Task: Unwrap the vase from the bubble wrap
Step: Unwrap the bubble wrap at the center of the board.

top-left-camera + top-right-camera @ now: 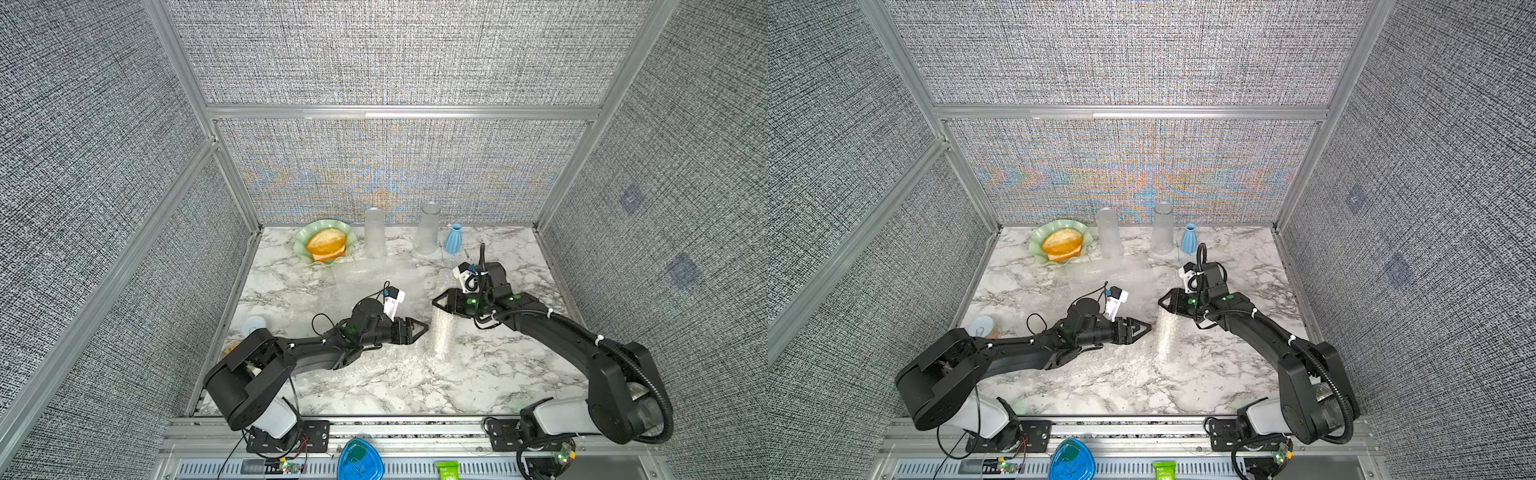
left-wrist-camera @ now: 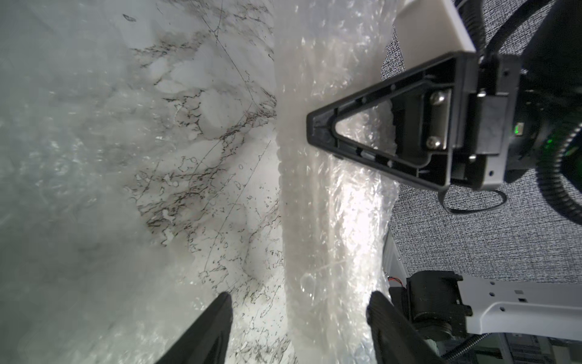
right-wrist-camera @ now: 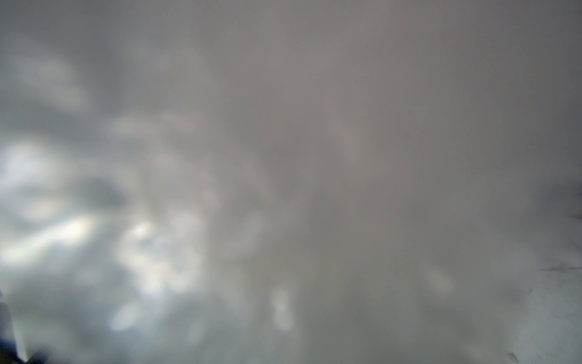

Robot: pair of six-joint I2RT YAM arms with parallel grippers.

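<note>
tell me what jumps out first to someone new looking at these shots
Two black robot arms meet mid-table over a clear crinkly bubble wrap roll, the left gripper at the left of its nearer half and the right gripper on it around its middle. Along the back wall sit a pale green scalloped dish with an orange bun-like thing and a small ribbed blue vase standing unwrapped.

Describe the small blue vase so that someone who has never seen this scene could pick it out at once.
Look along the back edge of the marble table, where a row of things stands by the wall. The blue vase is at the row's right end, beside two clear upright glass vases. It alone is ribbed, sky blue and narrow-necked.
</note>
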